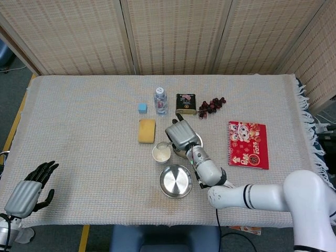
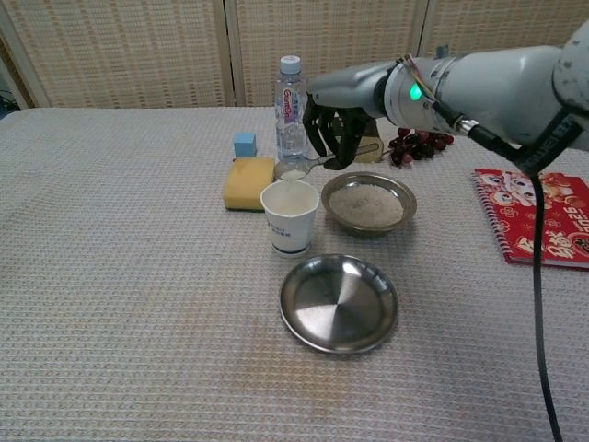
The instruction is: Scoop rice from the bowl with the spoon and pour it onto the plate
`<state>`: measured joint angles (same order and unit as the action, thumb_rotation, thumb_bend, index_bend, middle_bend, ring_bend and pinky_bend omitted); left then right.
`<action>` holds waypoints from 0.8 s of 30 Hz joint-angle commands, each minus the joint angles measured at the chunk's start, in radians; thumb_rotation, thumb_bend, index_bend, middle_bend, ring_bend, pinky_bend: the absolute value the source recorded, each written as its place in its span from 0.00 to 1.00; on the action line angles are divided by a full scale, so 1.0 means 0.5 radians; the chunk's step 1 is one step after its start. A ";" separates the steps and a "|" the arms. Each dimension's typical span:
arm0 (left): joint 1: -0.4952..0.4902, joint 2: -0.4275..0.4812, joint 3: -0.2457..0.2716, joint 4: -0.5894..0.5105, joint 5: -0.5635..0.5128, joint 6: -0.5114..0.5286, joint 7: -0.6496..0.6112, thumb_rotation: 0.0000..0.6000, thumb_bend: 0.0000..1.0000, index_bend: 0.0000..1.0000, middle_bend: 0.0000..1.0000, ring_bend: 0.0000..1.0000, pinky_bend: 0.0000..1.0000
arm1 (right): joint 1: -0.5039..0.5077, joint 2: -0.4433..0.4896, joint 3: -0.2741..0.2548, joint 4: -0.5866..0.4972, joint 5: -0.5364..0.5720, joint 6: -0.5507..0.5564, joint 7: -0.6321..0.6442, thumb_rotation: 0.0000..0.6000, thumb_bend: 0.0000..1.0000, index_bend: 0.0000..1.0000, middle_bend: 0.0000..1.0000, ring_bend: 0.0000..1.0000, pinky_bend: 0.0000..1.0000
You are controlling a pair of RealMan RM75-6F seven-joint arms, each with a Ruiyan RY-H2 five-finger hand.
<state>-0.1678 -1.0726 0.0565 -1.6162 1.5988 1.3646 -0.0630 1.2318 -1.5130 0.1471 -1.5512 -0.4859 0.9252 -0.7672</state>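
My right hand grips a metal spoon by its handle. The spoon's bowl carries a small heap of rice and hovers just above the white paper cup. To the right of the cup stands the steel bowl of rice; in the head view the hand covers most of it. The empty steel plate lies in front of the cup and bowl. Far off at the table's near left corner, my left hand holds nothing, with its fingers apart.
A yellow sponge, a blue cube and a water bottle stand behind the cup. A tin and dark grapes sit behind the bowl. A red notebook lies at the right.
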 commanded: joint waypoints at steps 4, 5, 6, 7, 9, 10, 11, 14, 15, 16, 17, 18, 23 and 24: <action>0.005 0.005 0.002 0.000 0.007 0.011 -0.007 1.00 0.52 0.00 0.00 0.01 0.20 | 0.114 -0.156 -0.093 0.078 0.025 0.180 -0.299 1.00 0.42 0.97 0.59 0.18 0.06; 0.005 0.006 0.002 0.000 0.008 0.013 -0.009 1.00 0.52 0.00 0.00 0.01 0.20 | 0.121 -0.169 -0.101 0.082 0.017 0.197 -0.328 1.00 0.41 0.97 0.59 0.18 0.06; 0.006 0.007 0.002 -0.001 0.009 0.014 -0.010 1.00 0.52 0.00 0.00 0.01 0.20 | 0.129 -0.188 -0.112 0.088 -0.001 0.223 -0.369 1.00 0.41 0.97 0.59 0.18 0.06; 0.007 0.008 0.003 0.000 0.010 0.016 -0.012 1.00 0.53 0.00 0.00 0.01 0.20 | 0.137 -0.212 -0.126 0.091 -0.029 0.255 -0.416 1.00 0.41 0.97 0.59 0.18 0.06; 0.007 0.010 0.004 0.000 0.013 0.018 -0.017 1.00 0.53 0.00 0.00 0.01 0.20 | 0.165 -0.262 -0.208 0.088 -0.171 0.349 -0.575 1.00 0.42 0.97 0.59 0.18 0.06; 0.007 0.011 0.005 0.000 0.014 0.018 -0.020 1.00 0.53 0.00 0.00 0.01 0.20 | 0.162 -0.281 -0.231 0.090 -0.209 0.394 -0.619 1.00 0.41 0.97 0.59 0.18 0.06; 0.007 0.013 0.005 0.001 0.015 0.019 -0.024 1.00 0.53 0.00 0.00 0.01 0.20 | 0.157 -0.301 -0.257 0.095 -0.253 0.437 -0.673 1.00 0.42 0.97 0.59 0.18 0.06; 0.008 0.015 0.005 0.001 0.018 0.023 -0.030 1.00 0.53 0.00 0.00 0.01 0.20 | 0.144 -0.333 -0.333 0.097 -0.341 0.520 -0.832 1.00 0.42 0.97 0.59 0.19 0.06; 0.008 0.015 0.005 0.002 0.019 0.023 -0.032 1.00 0.53 0.00 0.00 0.01 0.20 | 0.141 -0.340 -0.357 0.097 -0.370 0.542 -0.881 1.00 0.42 0.97 0.59 0.19 0.06; 0.007 0.015 0.006 0.003 0.020 0.022 -0.032 1.00 0.53 0.00 0.00 0.01 0.20 | 0.137 -0.347 -0.380 0.098 -0.403 0.563 -0.928 1.00 0.42 0.97 0.59 0.19 0.06; 0.007 0.015 0.007 0.003 0.021 0.021 -0.032 1.00 0.52 0.00 0.00 0.01 0.20 | 0.131 -0.355 -0.407 0.101 -0.445 0.594 -0.989 1.00 0.42 0.97 0.59 0.19 0.06; 0.006 0.015 0.008 0.002 0.023 0.019 -0.035 1.00 0.52 0.00 0.00 0.01 0.20 | 0.126 -0.361 -0.424 0.103 -0.475 0.618 -1.033 1.00 0.42 0.97 0.59 0.19 0.06; 0.006 0.017 0.012 -0.001 0.031 0.019 -0.037 1.00 0.53 0.00 0.00 0.01 0.20 | 0.091 -0.392 -0.501 0.126 -0.662 0.741 -1.248 1.00 0.42 0.97 0.59 0.20 0.06; 0.006 0.017 0.012 -0.003 0.030 0.020 -0.035 1.00 0.53 0.00 0.00 0.01 0.20 | 0.084 -0.395 -0.513 0.132 -0.704 0.759 -1.274 1.00 0.42 0.97 0.59 0.20 0.06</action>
<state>-0.1649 -1.0640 0.0625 -1.6175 1.6138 1.3743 -0.0805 1.2845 -1.7004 -0.0866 -1.4933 -0.7960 1.2756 -1.3672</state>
